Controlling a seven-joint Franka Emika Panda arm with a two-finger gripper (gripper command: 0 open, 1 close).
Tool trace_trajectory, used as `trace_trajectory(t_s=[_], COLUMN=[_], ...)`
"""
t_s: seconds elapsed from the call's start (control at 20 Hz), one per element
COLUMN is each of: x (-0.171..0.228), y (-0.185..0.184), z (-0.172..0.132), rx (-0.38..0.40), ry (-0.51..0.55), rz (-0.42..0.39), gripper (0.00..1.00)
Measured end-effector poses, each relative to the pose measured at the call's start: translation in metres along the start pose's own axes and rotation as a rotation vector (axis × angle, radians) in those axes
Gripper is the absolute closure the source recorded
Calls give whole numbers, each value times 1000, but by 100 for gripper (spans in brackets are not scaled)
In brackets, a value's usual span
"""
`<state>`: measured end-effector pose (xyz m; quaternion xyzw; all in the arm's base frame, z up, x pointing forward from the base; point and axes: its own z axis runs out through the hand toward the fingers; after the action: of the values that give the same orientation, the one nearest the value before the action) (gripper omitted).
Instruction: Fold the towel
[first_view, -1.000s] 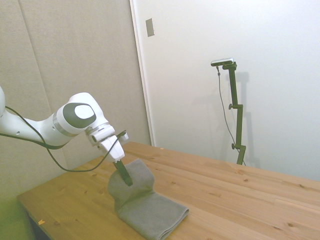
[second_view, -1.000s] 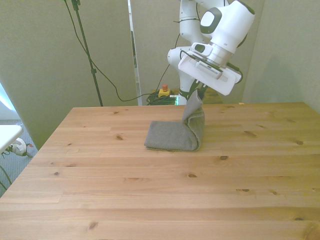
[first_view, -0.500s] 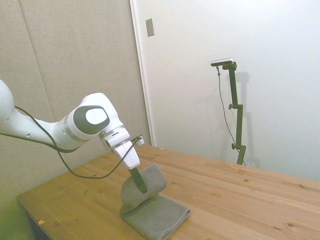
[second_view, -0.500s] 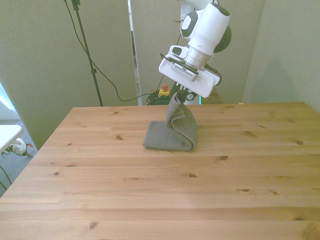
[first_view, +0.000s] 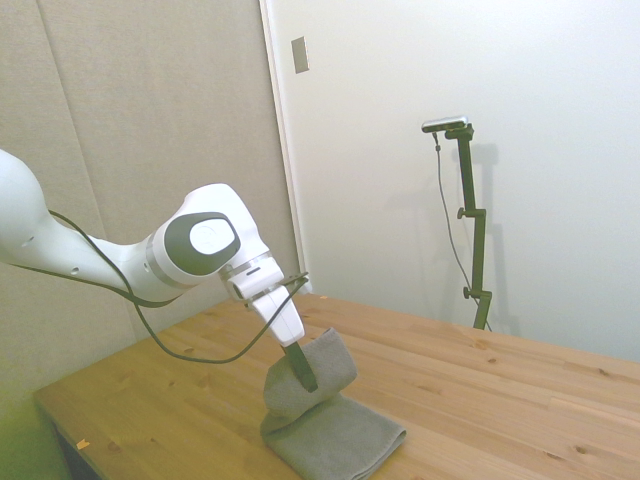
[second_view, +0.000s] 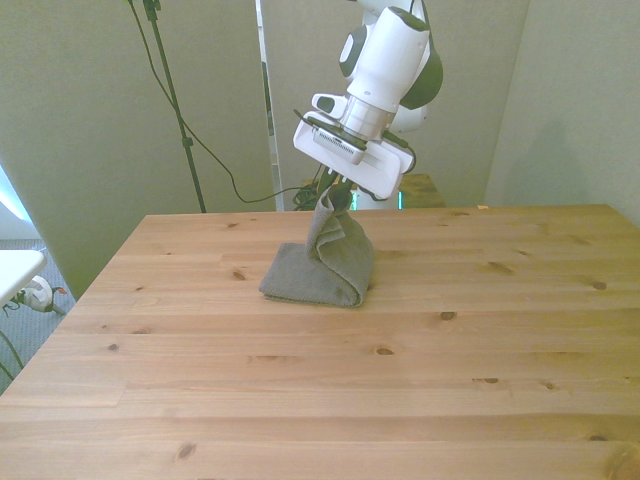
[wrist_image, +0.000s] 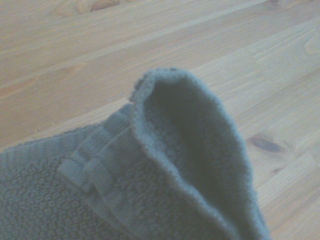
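The towel (second_view: 320, 265) lies toward the table's (second_view: 320, 390) far edge, one edge lifted and clamped in your gripper (second_view: 334, 196). Carry that edge across toward the front view's left, low and level, so the raised flap drapes squarely over the flat layer.
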<state>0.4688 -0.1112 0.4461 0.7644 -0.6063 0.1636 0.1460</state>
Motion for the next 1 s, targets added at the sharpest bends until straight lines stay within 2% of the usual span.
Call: trace_trajectory(t_s=[0.75,0.9,1.0], x=[6,1,-14], y=[-5,-2,4], z=[-7,-18,-30], rx=[19,47,78], ry=[-12,-81,-163], rz=[6,-28,-85], gripper=[0,0,0])
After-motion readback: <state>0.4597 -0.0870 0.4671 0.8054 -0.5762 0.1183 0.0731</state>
